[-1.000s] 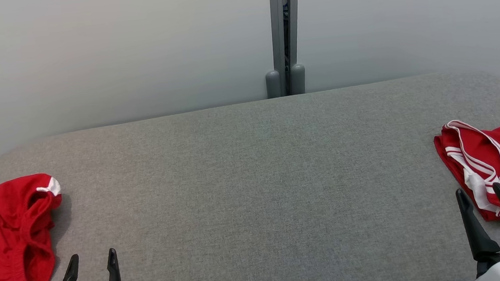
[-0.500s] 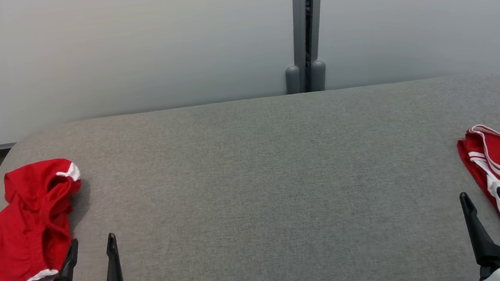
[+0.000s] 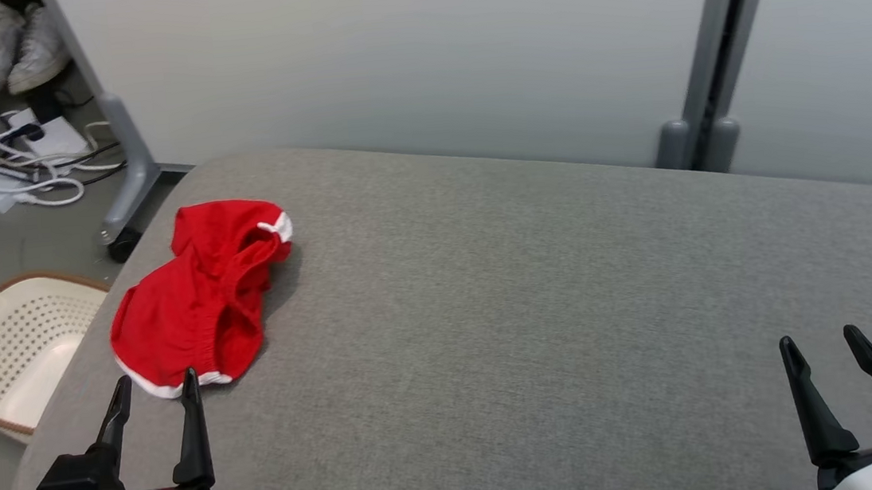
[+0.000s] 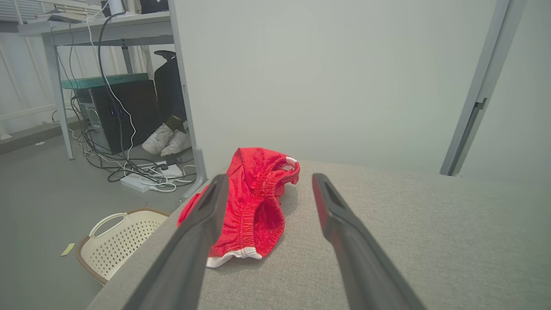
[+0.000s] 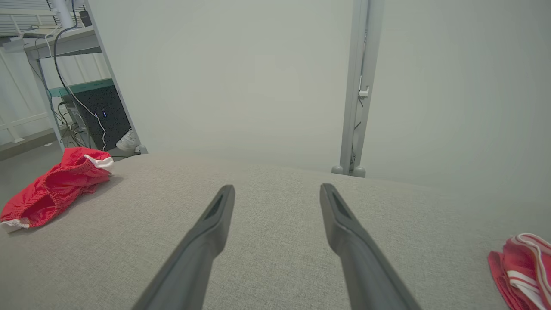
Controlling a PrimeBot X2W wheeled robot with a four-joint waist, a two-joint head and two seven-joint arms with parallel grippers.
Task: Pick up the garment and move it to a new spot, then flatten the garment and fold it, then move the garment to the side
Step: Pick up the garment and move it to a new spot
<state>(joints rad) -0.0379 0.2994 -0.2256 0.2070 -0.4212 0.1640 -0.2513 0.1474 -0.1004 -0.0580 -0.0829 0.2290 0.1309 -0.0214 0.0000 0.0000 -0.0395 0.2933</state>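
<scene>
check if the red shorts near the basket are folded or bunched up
Bunched up, not folded: the red shorts lie in a rumpled heap, elastic waistband gaping and cloth creased.

Light bright, soft, even; no glare. Red shorts [image 3: 198, 308] cast faint shadow toward 3 o'clock on grey table top. Head view sharp. Wrist views wide-angle: post [image 4: 481, 86] leans near 3 o'clock edge in left one; fingers [image 4: 193, 249] blurred toward 6 o'clock.
</scene>
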